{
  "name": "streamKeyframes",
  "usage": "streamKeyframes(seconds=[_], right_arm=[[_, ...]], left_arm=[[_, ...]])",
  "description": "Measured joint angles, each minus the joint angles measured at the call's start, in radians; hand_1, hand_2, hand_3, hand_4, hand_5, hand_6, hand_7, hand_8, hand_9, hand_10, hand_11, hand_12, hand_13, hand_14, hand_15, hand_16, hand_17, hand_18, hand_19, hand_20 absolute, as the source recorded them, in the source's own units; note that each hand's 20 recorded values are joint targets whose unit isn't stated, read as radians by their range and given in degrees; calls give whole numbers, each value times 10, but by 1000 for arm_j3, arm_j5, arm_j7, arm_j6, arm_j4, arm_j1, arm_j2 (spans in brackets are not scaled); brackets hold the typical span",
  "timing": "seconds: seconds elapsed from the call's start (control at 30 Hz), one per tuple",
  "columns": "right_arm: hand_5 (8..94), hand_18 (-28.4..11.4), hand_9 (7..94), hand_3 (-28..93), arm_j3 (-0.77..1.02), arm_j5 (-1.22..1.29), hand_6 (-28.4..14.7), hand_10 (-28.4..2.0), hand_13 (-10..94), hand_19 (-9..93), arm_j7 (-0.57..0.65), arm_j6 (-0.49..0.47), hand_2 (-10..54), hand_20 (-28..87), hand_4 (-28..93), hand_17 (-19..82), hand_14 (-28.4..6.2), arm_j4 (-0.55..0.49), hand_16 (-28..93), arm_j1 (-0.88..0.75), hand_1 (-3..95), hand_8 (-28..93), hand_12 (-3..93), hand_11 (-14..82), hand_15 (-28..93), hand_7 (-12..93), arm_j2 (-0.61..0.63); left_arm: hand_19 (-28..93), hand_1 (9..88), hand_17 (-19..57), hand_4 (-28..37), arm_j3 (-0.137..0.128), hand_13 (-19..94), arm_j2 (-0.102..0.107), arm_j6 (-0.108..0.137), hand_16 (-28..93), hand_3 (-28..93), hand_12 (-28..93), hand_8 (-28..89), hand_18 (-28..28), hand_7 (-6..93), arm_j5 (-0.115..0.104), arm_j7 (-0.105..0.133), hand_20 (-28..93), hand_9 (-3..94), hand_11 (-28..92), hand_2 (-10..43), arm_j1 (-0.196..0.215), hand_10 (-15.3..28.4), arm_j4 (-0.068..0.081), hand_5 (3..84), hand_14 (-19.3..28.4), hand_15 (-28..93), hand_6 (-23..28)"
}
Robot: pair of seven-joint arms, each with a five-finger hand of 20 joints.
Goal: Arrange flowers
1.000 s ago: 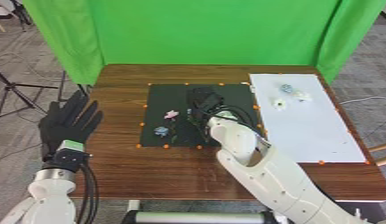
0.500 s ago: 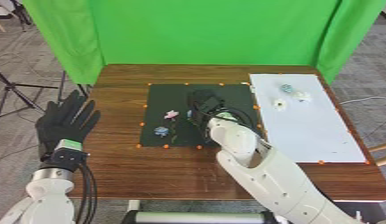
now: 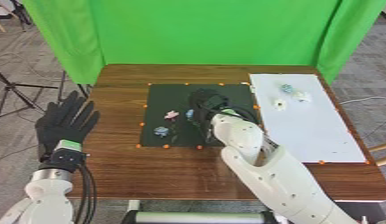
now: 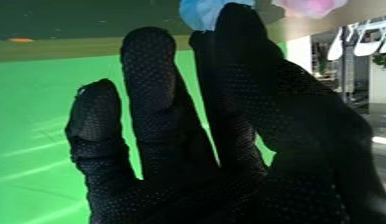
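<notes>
The right hand (image 3: 207, 101) was above the middle part of the black mat (image 3: 163, 94), with its back to the head camera. In the right wrist view, the right hand (image 4: 198, 187) was in a released state: the fingers were rather straight and spread apart, and the thumb was near one of them. Close to the tips of this finger and the thumb there was a blue flower (image 4: 204, 14); if they touched it, I cannot tell. In the head view this flower lay on the mat, just beside the hand, on its left side.

Further to the left, also on the mat, lay a pink flower (image 3: 171, 114), and nearer to the robot than this one was a blue-grey flower (image 3: 161, 131). To the right of the mat there was a white board (image 3: 305, 127). On its far part lay a pale blue flower (image 3: 286, 88) and two white flowers (image 3: 301, 96), one of them nearer to the mat. Small orange markers (image 3: 166, 146) went along the borders of the mat and the board.

The left hand (image 3: 65, 122) was at the left edge of the brown table (image 3: 172, 175), open, with straight fingers. Behind the table hung a green curtain (image 3: 198, 32).
</notes>
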Motion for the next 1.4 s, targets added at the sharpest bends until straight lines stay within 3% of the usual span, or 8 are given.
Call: streamKeyframes(seconds=[0.13, 0.33, 0.5, 0.7, 0.93, 1.4], right_arm=[[572, -221, 515, 778, 64, 42, -30, -162, 636, 836, 25, -3, -95, 393, -283, 344, -99, -57, 334, -37, 485, -131, 140, 94, 612, 201, 9], [560, -225, 517, 783, 190, 144, -39, -161, 635, 842, 149, 17, -95, 388, -283, 346, -102, -108, 314, -65, 477, -125, 140, 93, 628, 186, 42], [555, -224, 511, 737, 285, 136, -40, -154, 634, 849, 240, 61, -95, 381, -280, 347, -81, -50, 348, -54, 550, -123, 136, 94, 601, 182, 88], [542, -223, 505, 731, 353, 137, -47, -148, 642, 854, 280, 24, -95, 379, -282, 352, -77, 39, 356, -35, 558, -125, 131, 90, 592, 164, 150], [542, -221, 497, 714, 363, 150, -47, -138, 653, 855, 304, -82, -95, 374, -283, 353, -75, 82, 361, -27, 583, -120, 118, 86, 586, 150, 158], [597, -222, 597, 693, 363, 172, -19, -119, 676, 859, 308, -109, -95, 377, -283, 360, -64, 126, 376, -42, 593, -127, 132, 113, 557, 171, 155]], left_arm=[[330, 286, -46, -274, -1, 198, 0, 0, -73, 727, 96, -92, 129, 139, 0, -1, 87, 296, 173, 76, 2, 116, -1, 385, 128, 306, 56], [331, 282, -47, -278, -6, 204, 0, -1, -72, 727, 95, -93, 129, 139, -1, 10, 89, 299, 174, 81, 15, 114, -7, 387, 129, 308, 56], [332, 280, -48, -280, -7, 206, 1, -1, -71, 729, 94, -94, 130, 139, -3, 27, 90, 301, 174, 83, 28, 112, -12, 388, 130, 312, 54], [335, 278, -49, -281, -10, 207, 2, -1, -71, 731, 94, -94, 131, 140, -7, 39, 92, 301, 175, 85, 34, 112, -13, 389, 130, 314, 53], [335, 275, -49, -282, -10, 211, -1, -1, -71, 729, 95, -94, 132, 141, -7, 36, 92, 306, 181, 90, 33, 114, -13, 392, 133, 318, 54], [337, 273, -50, -282, -7, 217, -1, -1, -72, 733, 96, -94, 132, 143, -7, 19, 93, 315, 187, 94, 27, 117, -13, 399, 135, 330, 57]])
